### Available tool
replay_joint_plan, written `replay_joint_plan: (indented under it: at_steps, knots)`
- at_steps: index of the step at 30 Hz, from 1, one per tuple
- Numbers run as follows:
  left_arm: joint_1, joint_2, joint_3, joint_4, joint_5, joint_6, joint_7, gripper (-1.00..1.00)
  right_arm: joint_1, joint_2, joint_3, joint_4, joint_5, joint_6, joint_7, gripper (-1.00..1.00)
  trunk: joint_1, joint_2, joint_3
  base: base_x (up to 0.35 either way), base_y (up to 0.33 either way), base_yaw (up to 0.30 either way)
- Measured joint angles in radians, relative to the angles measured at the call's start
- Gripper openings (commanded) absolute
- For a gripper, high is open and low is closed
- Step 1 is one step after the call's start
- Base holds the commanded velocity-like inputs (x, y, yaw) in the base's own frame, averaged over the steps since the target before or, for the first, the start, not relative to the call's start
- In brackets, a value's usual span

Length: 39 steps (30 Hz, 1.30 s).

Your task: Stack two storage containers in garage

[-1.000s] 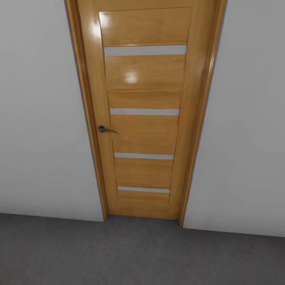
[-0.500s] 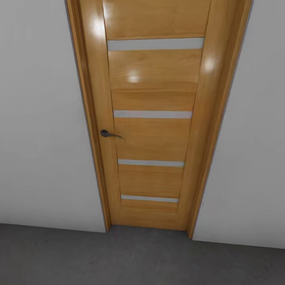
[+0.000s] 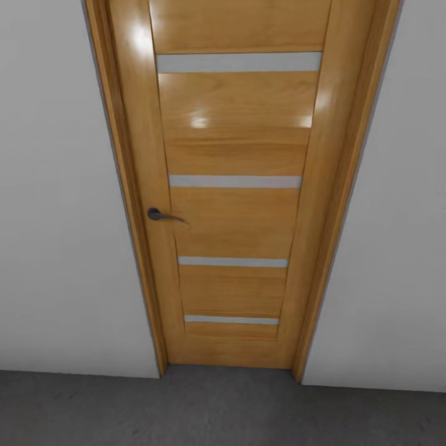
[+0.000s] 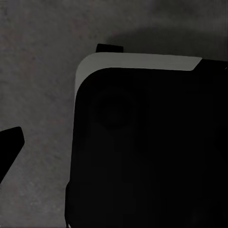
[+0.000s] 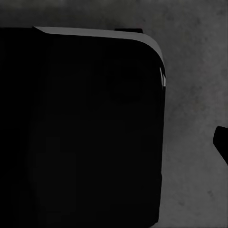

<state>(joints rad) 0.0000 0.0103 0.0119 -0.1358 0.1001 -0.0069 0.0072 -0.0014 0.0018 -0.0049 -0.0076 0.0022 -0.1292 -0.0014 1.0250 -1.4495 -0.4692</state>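
I face the garage's orange-wood door (image 3: 235,186) with four glass slats, shut, set in pale grey walls (image 3: 56,217). The dark grey concrete floor (image 3: 186,409) runs along its foot. The two storage containers are out of view. In the left wrist view one dark fingertip (image 4: 9,147) hangs over the floor (image 4: 38,71) with a large black rounded body by it. The right wrist view likewise has a single dark fingertip (image 5: 222,142) over bare floor (image 5: 194,57). Whether the jaws are open or shut cannot be told.
The door has a dark lever handle (image 3: 155,214) on its left side. A pale wall (image 3: 396,248) stands to its right. In both wrist views a large black rounded body with a pale rim (image 4: 147,156) (image 5: 80,128) sits close beside the fingers.
The head camera has come closer to the door, which now looks larger with less floor showing below it. The door itself stays shut.
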Motion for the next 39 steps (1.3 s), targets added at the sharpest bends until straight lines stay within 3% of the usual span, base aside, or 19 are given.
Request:
replay_joint_plan:
  at_steps: [18,39]
  knots:
    - [0.000,-0.001,0.000,-0.002,0.000,0.000,0.000,1.00,0.000,-0.004,0.008,0.000,0.005,-0.001,0.000,1.00,0.000,0.000,0.000,0.005,0.000,-0.005]
    - [0.000,0.001,0.000,0.000,0.000,0.000,0.000,1.00,0.000,-0.002,0.003,0.000,0.003,-0.002,0.000,1.00,0.000,0.000,0.000,0.159,0.000,0.000]
